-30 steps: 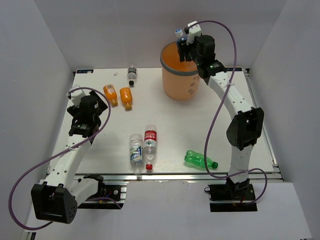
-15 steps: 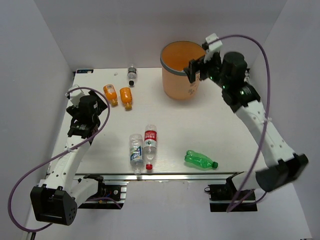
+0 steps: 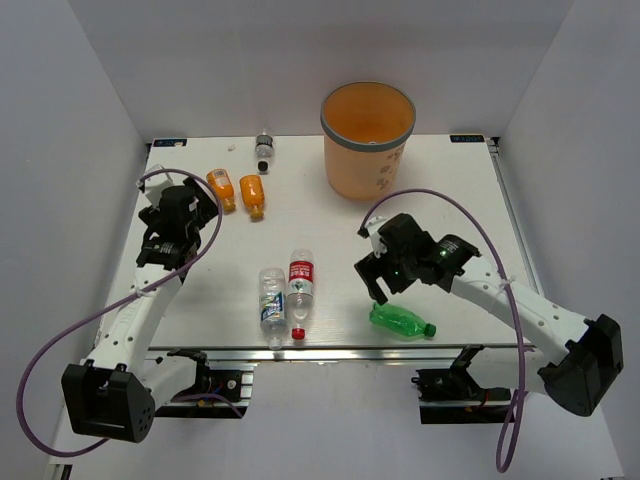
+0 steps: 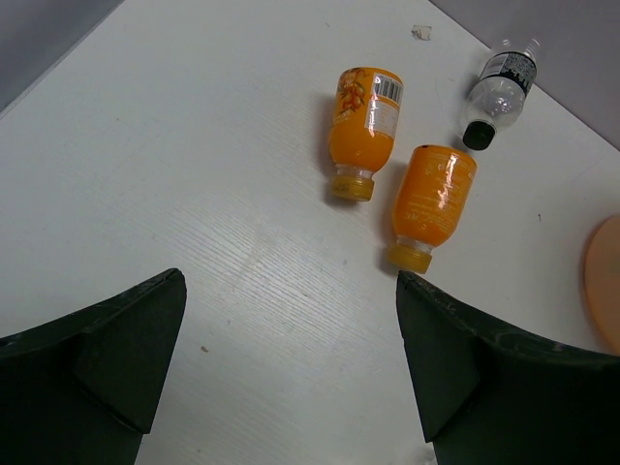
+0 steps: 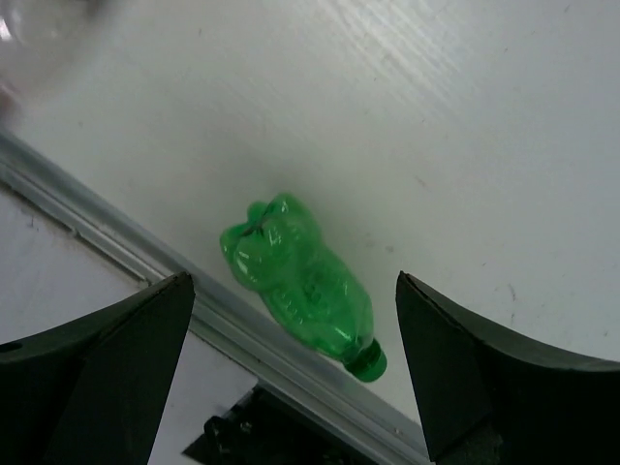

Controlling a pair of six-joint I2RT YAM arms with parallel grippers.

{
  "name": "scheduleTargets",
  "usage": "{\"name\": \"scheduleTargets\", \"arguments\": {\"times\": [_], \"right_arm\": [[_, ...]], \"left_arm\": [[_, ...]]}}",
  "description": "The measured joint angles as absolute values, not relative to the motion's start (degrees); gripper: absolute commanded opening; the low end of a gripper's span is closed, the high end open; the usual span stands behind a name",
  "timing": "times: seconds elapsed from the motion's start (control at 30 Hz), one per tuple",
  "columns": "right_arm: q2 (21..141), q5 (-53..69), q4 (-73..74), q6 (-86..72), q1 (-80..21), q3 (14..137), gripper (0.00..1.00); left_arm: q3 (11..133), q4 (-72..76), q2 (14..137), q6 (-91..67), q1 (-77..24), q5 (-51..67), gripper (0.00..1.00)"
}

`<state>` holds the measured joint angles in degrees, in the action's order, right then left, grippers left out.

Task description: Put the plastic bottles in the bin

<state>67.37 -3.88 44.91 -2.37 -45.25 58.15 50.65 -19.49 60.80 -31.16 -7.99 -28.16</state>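
Note:
The orange bin (image 3: pixel 368 140) stands at the back middle of the table. A green bottle (image 3: pixel 400 321) lies near the front edge; in the right wrist view it (image 5: pixel 302 278) lies between my open fingers. My right gripper (image 3: pixel 378 281) is open and empty just above it. Two orange bottles (image 3: pixel 221 188) (image 3: pixel 252 194) lie at the back left, also in the left wrist view (image 4: pixel 363 127) (image 4: pixel 430 201). My left gripper (image 3: pixel 160 255) is open and empty, short of them. A grey-labelled bottle (image 3: pixel 264 149) lies at the back. A red-labelled bottle (image 3: pixel 300 286) and a blue-white one (image 3: pixel 271 301) lie at the front.
The table's front metal rail (image 3: pixel 350 351) runs just below the green bottle and also shows in the right wrist view (image 5: pixel 145 276). White walls close in the left, right and back sides.
My right arm has swung down from above the bin to the front, over the green bottle. The blue-capped bottle it held over the bin is gone from view. The left arm has barely moved.

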Motion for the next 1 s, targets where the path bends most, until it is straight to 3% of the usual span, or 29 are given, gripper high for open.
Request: {"name": "scheduleTargets", "arguments": {"times": [0.47, 1.0], "right_arm": [[88.71, -5.28, 54.41, 1.98, -54.35, 65.21, 0.89], [94.87, -8.51, 59.96, 9.32, -54.39, 62.89, 0.89]], "left_arm": [[51.16, -19.75, 62.06, -30.79, -7.99, -27.51, 0.98], [51.16, -19.75, 62.57, -30.44, -7.99, -28.64, 0.98]]}}
